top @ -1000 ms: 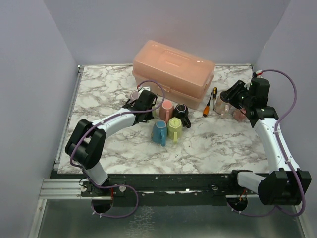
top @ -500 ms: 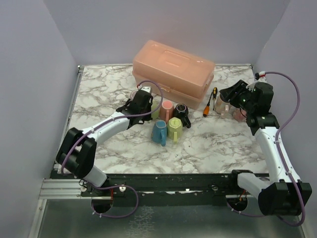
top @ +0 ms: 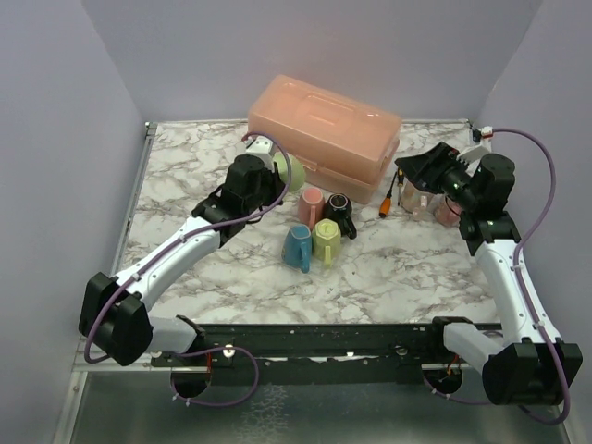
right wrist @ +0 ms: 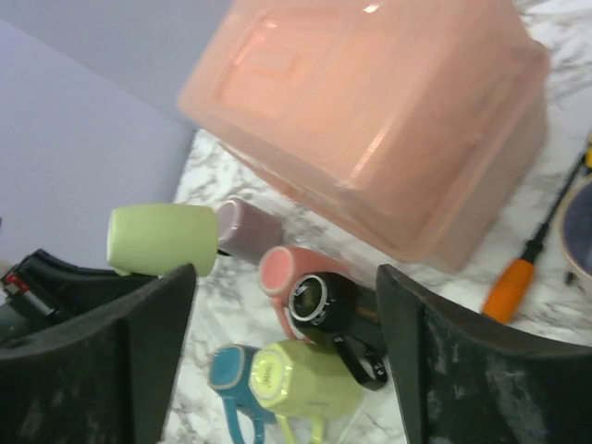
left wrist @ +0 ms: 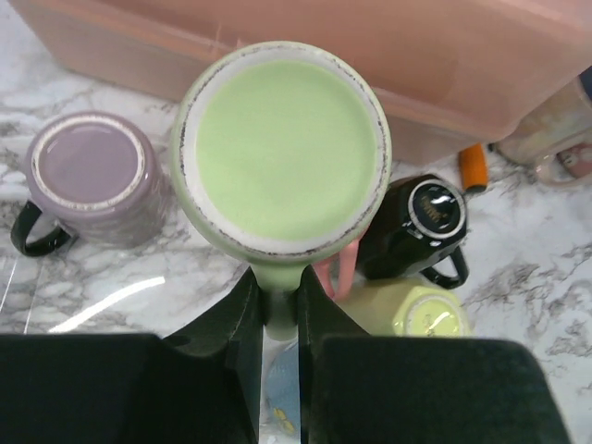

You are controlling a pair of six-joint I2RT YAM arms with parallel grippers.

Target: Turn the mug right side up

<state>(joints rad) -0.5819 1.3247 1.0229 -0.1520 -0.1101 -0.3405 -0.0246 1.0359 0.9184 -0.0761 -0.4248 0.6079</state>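
Observation:
My left gripper (top: pixel 266 182) is shut on the handle of a light green mug (top: pixel 289 172) and holds it in the air in front of the pink box. In the left wrist view the mug's base (left wrist: pixel 282 148) faces the camera and its handle sits between my fingers (left wrist: pixel 236 324). The right wrist view shows the mug (right wrist: pixel 162 239) on its side, off the table. My right gripper (top: pixel 418 170) is open and empty, raised at the right; its view (right wrist: pixel 287 351) looks down on the mug cluster.
A purple mug (left wrist: pixel 88 176) stands upside down on the left. Pink (top: pixel 312 203), black (top: pixel 339 211), yellow-green (top: pixel 326 239) and blue (top: pixel 298 246) mugs cluster mid-table. A pink box (top: pixel 324 134) stands behind. An orange screwdriver (top: pixel 392 194) and cups (top: pixel 435 205) lie right.
My left gripper has lifted the green mug off the table and drawn it up and back. My right gripper has risen and swung a little to the left.

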